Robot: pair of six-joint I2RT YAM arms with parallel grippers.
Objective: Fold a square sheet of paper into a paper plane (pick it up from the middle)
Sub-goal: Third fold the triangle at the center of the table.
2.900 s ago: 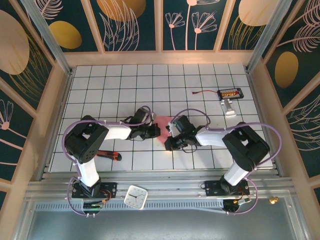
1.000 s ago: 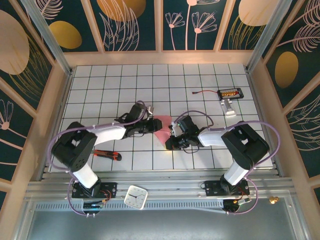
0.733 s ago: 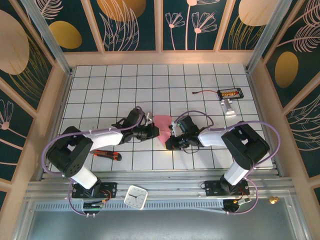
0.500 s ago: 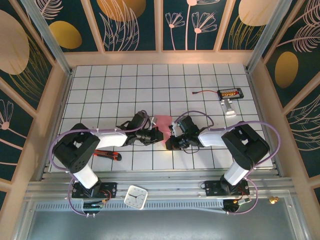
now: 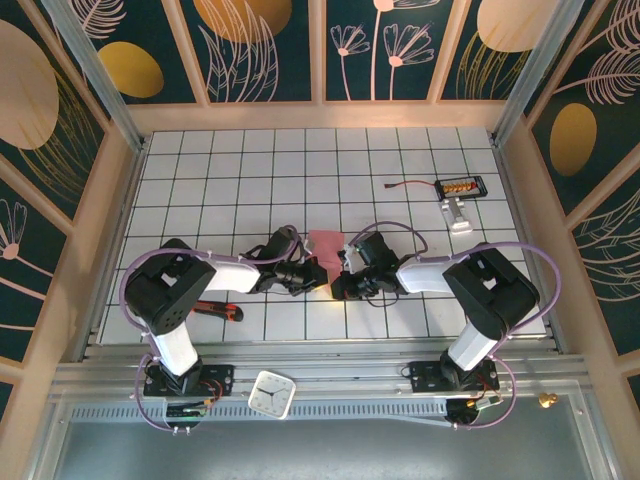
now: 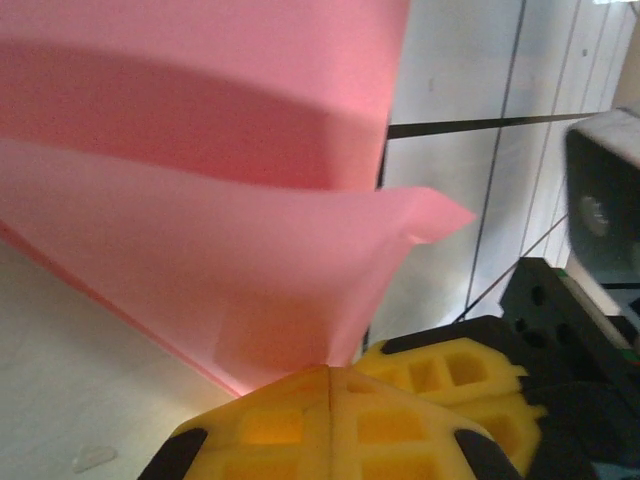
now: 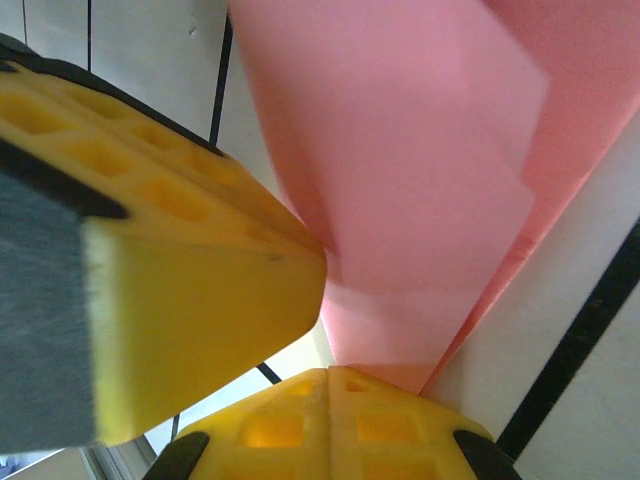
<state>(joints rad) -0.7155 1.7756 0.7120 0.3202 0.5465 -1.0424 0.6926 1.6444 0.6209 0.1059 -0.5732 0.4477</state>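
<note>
1. Since a second ago, the left arm has swung its wrist nearer the bases and in toward its neighbour. The left end effector [image 5: 312, 274] now sits at the near left corner of the sheet of paper [image 5: 325, 243] rather than along its left edge.
2. Over the same second the right end effector [image 5: 338, 284] has hardly shifted. From above, the pink patch is a small shape reaching in between the two end effectors.
3. In the left wrist view, the left end effector [image 6: 330, 385] has its yellow fingertips pressed together with no gap. They nip the lower edge of the paper [image 6: 200, 250], which rises away in two layers, the upper one bowed, with a small bent corner pointing right.
4. In the right wrist view, the right end effector [image 7: 330, 385] is closed the same way. The narrow lower end of the folded paper [image 7: 420, 180] is caught at the seam, and overlapping layers fan away from it.
5. One yellow finger [image 7: 180, 290] of the left end effector stands just beside that grip, against the paper.
6. The paper is near the middle of the white tiled surface [image 5: 250, 170]. Whether its far part rests there cannot be told.
7. Well apart from it lie a red-handled black tool [image 5: 215, 309] by the left arm, a white square clock [image 5: 272, 393] at the near rail, and a small circuit board with a red wire [image 5: 461, 186] at far right.
</note>
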